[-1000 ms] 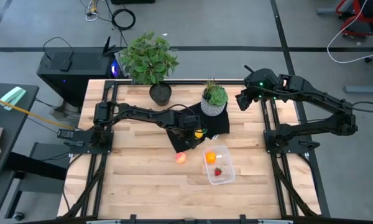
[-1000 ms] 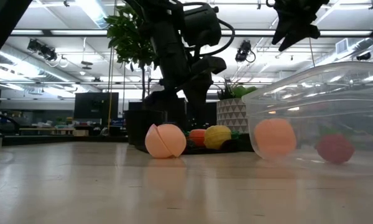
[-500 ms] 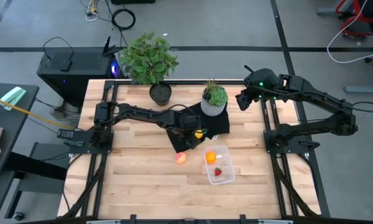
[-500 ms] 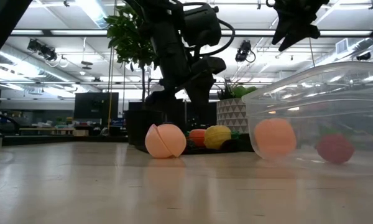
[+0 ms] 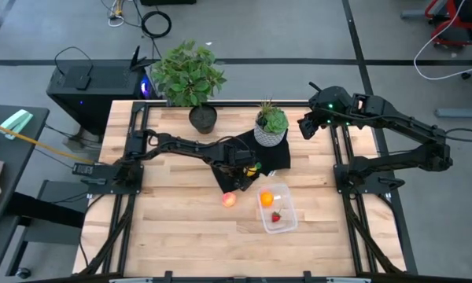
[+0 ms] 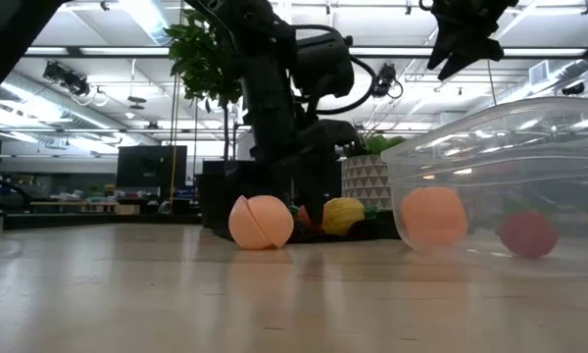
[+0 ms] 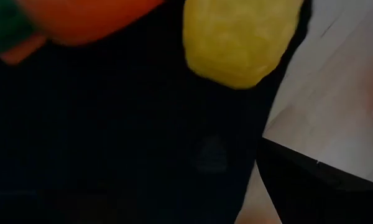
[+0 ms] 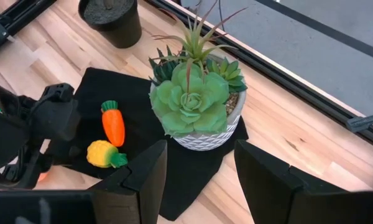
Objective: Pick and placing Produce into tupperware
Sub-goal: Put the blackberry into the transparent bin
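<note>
- While the left claw hangs low over the black mat, carrot and yellow piece lie just ahead of it; whether it is open I cannot tell.
- Orange ball and strawberry sit in the tupperware, beyond that claw.
- Pink ball waits on the desk; three pieces seem left.
- Right claw hovers spread and empty to the right of the succulent pot.

The clear tupperware stands on the wood and holds an orange ball and a small red strawberry. A pinkish-red ball lies near it. The orange carrot and the yellow piece lie side by side on black.
</note>
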You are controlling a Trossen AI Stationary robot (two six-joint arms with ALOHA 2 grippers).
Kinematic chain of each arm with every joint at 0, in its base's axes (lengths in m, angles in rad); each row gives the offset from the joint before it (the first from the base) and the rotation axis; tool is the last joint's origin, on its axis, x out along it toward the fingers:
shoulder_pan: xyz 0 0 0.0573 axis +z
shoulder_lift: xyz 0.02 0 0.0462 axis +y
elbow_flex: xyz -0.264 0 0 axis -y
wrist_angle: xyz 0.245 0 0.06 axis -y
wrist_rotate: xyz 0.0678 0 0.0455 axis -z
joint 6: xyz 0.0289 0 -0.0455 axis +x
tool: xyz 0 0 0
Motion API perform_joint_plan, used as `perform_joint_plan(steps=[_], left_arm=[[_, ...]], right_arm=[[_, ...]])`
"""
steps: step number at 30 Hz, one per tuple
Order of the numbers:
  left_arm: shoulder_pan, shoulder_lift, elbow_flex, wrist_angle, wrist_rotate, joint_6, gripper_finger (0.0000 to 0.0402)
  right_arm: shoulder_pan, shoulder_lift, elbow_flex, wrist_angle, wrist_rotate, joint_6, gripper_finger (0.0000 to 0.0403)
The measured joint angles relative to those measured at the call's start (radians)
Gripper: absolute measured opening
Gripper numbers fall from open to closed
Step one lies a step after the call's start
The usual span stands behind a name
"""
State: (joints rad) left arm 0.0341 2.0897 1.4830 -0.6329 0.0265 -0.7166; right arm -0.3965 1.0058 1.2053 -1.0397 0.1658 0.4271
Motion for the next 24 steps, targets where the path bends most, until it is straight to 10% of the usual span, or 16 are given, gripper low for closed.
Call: perform_joint_plan(steps=[11,24], left_arm=[[0.000,0.000,0.000,0.007,-0.004,0.006,0.0279],[0.000,-0.001,0.000,0.013,-0.008,0.029,0.0181]], right_arm=[[0.000,0.000,0.000,0.001,0.000,-0.003,0.0195],[0.000,0.000,0.000,0.001,0.001,-0.003,0.0195]])
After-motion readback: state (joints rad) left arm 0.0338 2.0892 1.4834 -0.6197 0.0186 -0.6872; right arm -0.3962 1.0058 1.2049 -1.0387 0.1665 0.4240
